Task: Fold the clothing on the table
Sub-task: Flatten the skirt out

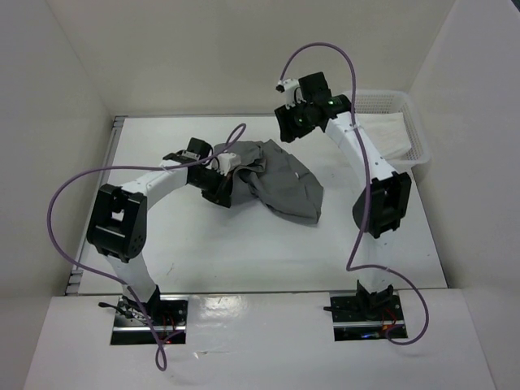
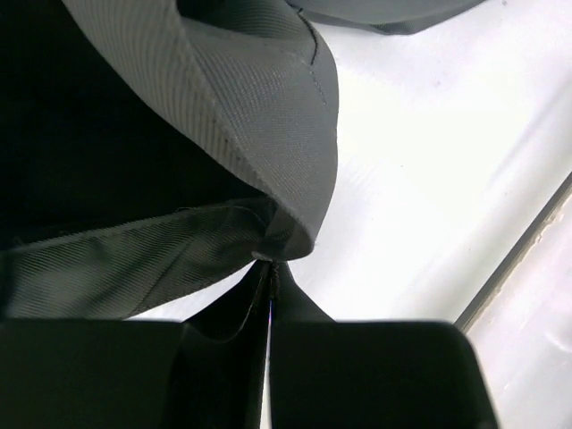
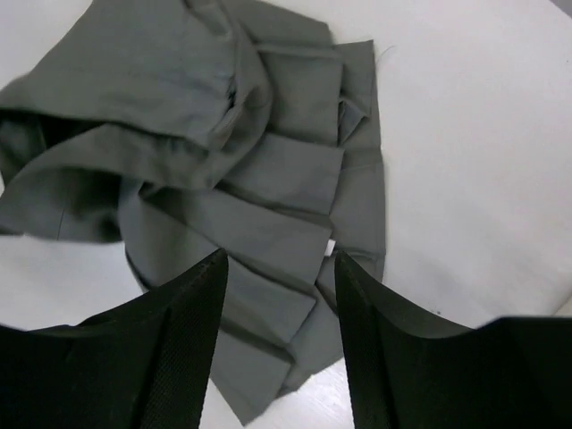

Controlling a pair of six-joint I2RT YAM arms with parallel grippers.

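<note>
White enclosure, plain matte panels on three sides: left wall [image 1: 41, 122], back wall [image 1: 268, 49], right wall [image 1: 479, 122]. All three close in around the table [image 1: 244, 252]. Tabletop white and matte, a few faint dark marks toward the near left. Thin metal rail [image 1: 116, 130] runs along its left edge. White mesh basket [image 1: 419, 134] in the far right corner, close to the right wall. Glossy white ledge [image 1: 260, 341] on the near side, showing soft glare. Light bright and even; shadows pale, soft-edged.
</note>
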